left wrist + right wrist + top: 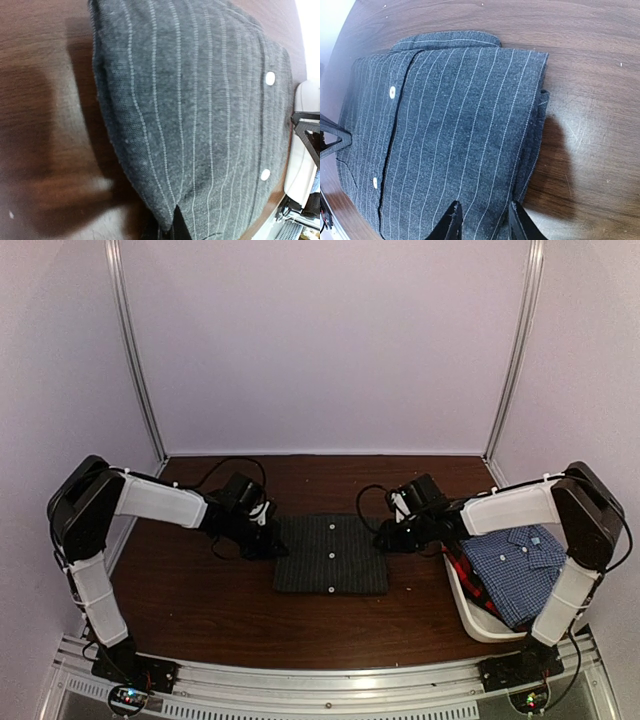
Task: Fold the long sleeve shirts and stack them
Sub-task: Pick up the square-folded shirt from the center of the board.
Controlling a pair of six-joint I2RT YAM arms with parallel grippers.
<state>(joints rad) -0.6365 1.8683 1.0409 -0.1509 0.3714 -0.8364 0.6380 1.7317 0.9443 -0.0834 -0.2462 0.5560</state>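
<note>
Operator: State the condition of each pincer.

Technician: The left pincer [176,229] is closed together at the left edge of the black pinstriped shirt [330,555]. It has cloth nipped between its tips. The right pincer [484,221] has its fingers apart, astride the shirt's right edge, with nothing clamped.

Operator: Where is the shirt?

Technician: It lies folded into a flat rectangle at the middle of the tabletop [200,610], button side up, between the two pincers.

Operator: Which step is in hand?

Technician: Probably the end of the fold on this shirt, or the start of taking hold of it for stacking. The next move likely calls for the right pincer to close on its edge. Both sides should then rise level, so that the layers do not slide open.

Operator: Give the count.

Technician: Three shirts: the black one, plus a blue checked shirt [515,555] lying on a red-and-dark shirt [478,587]. Both lie in one white tub [470,612] at the right. There are two pincers, and three white buttons show on the black shirt.
</note>
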